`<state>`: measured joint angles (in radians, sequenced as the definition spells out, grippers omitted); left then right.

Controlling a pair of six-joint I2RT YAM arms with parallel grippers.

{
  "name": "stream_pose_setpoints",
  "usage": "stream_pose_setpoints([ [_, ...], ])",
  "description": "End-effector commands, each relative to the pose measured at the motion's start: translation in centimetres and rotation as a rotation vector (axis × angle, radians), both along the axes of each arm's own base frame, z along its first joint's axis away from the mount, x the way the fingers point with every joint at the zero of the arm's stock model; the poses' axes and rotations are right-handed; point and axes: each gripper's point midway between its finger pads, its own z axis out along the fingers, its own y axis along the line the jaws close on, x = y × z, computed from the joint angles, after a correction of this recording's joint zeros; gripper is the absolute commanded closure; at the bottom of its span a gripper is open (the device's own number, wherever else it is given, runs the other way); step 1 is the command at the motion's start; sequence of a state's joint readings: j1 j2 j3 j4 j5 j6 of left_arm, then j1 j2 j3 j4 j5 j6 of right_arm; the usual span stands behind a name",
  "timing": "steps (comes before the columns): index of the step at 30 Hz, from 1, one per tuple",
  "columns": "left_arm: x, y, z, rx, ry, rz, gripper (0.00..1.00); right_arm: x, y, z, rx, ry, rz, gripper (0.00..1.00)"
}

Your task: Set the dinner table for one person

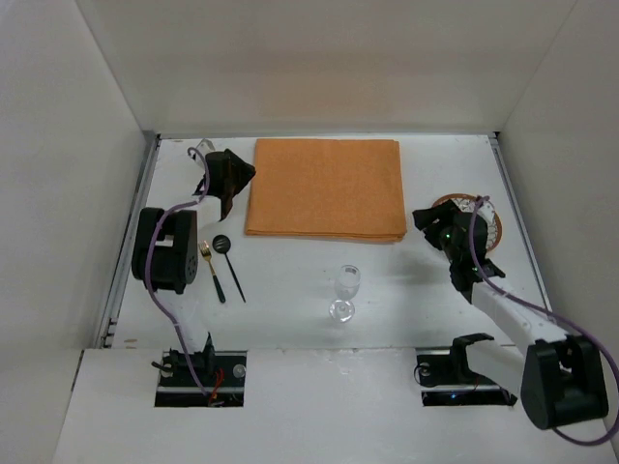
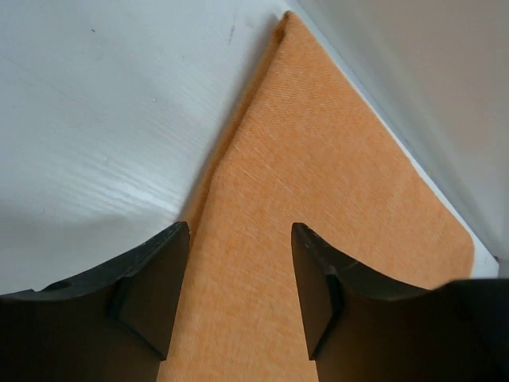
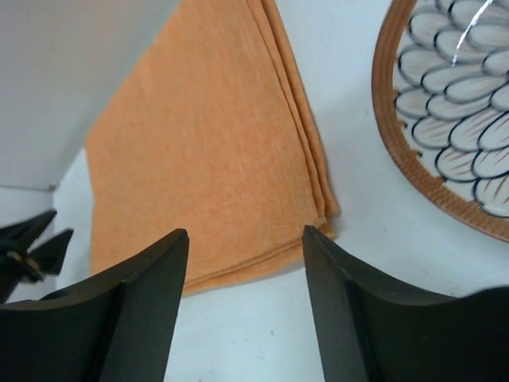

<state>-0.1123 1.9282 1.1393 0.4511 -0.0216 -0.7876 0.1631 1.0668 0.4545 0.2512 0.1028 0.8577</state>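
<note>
An orange cloth mat [image 1: 325,188] lies flat at the back middle of the white dinner table [image 1: 290,319]. My left gripper [image 1: 237,184] hovers at the mat's left edge. Its jaws are open over the orange cloth [image 2: 318,175] with nothing between the fingers [image 2: 163,278]. My right gripper [image 1: 426,220] is at the mat's front right corner [image 3: 238,159], open and empty above the bare table. A patterned plate [image 3: 453,111] with a brown rim lies just right of it, partly hidden under the right arm [image 1: 484,227].
A clear wine glass [image 1: 346,288] stands in front of the mat. A gold-headed fork [image 1: 211,271] and a black spoon [image 1: 228,263] lie side by side at the front left. Walls close in on three sides, and metal rails [image 1: 131,242] run along the table's side edges.
</note>
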Motion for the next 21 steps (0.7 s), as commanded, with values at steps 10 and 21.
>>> stream_pose_setpoints([
  [10, -13.4, -12.2, 9.0, 0.014, -0.292, -0.248, 0.91, -2.1, -14.1, 3.9, -0.102, -0.018, -0.459, 0.78],
  [21, -23.1, -10.5, 5.5, 0.028, -0.287, -0.335, 0.77, -3.8, -19.1, -4.5, -0.095, 0.205, -0.617, 0.23],
])
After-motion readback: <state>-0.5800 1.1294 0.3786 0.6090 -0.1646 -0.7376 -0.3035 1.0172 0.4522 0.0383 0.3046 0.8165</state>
